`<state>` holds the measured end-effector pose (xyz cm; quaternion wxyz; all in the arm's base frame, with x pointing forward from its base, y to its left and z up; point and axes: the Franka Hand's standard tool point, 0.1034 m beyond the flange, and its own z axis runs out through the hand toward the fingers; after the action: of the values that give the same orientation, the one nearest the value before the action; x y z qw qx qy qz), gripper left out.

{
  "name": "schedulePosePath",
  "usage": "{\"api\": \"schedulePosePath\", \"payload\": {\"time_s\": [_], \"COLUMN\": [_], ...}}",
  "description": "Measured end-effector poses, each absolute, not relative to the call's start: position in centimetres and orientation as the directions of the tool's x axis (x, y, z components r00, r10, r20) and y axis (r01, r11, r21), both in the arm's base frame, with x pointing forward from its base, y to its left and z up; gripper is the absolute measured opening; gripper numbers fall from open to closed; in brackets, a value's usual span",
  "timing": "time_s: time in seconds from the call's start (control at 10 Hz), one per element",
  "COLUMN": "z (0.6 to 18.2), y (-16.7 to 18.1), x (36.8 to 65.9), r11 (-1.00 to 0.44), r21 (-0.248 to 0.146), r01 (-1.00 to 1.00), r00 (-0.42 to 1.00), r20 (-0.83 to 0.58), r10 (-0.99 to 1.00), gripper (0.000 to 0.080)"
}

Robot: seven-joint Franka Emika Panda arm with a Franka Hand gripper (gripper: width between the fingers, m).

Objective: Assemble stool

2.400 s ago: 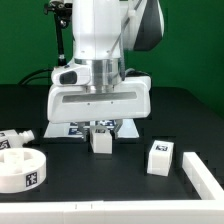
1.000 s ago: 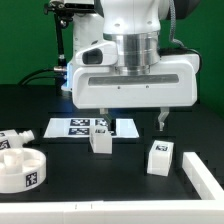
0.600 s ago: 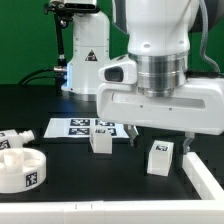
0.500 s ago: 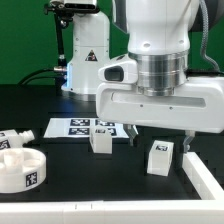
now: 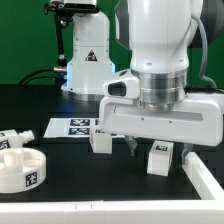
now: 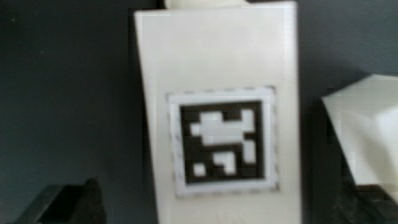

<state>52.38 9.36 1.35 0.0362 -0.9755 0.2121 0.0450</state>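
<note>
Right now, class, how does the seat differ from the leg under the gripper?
Shape: the seat is a round, rimmed disc; the leg is a squared block.
Size: the seat is clearly wider than the leg.
Place: the seat sits at the exterior view's left, far from the gripper; the leg lies right beneath it, and the jaws are open.
Both are white and carry black-and-white tags.

leg block [image 5: 160, 158] 4 o'clock: white, black-and-white square tag | seat disc [image 5: 18, 165] 8 o'clock: white, same tag | marker board [image 5: 70, 127]: white, black tags | table [image 5: 95, 195]: black | backdrop [image 5: 20, 40]: green
</note>
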Motion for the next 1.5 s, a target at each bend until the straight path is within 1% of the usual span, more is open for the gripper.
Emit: {"api": "schedulePosePath", "payload": {"time_s": [0.1,0.2,0.3,0.4,0.5,0.6,0.7,0.8,0.9,1.0,1.1,1.3,1.4,1.5], "z": [1.4,1.4,1.4,1.4,1.4,1.6,2.3,3.0,4.2,4.9,5.0,4.8,4.4,3.1], "y": [9.3,9.4,9.4,9.4,9.4,9.2,8.7,8.5,8.8,10.0,10.9,10.5,10.5,10.6], "x": [52.5,52.5,52.5,52.5,52.5,52.3,51.5,49.9,48.5,46.9,46.1,46.4,46.3,46.0], "r11": [-0.908,-0.909,-0.909,-0.909,-0.909,-0.926,-0.944,-0.959,-0.975,-0.986,-0.990,-0.988,-0.990,-0.992], "r21": [-0.053,-0.054,-0.054,-0.054,-0.054,-0.058,-0.061,-0.060,-0.062,-0.059,-0.059,-0.060,-0.059,-0.061], "r01": [-0.415,-0.414,-0.414,-0.414,-0.413,-0.372,-0.323,-0.276,-0.211,-0.155,-0.132,-0.141,-0.132,-0.108], "r00": [0.907,0.908,0.908,0.908,0.908,0.926,0.944,0.959,0.975,0.987,0.990,0.989,0.990,0.994], "r20": [-0.101,-0.099,-0.099,-0.099,-0.098,-0.095,-0.089,-0.091,-0.080,-0.059,-0.052,-0.054,-0.051,-0.032], "r10": [-0.409,-0.408,-0.408,-0.407,-0.407,-0.366,-0.318,-0.270,-0.206,-0.152,-0.129,-0.137,-0.129,-0.107], "gripper": [0.0649,0.0622,0.0622,0.0450,0.0450,0.0333,0.0333,0.0333,0.0334,0.0334,0.0334,0.0334,0.0334,0.0334]}}
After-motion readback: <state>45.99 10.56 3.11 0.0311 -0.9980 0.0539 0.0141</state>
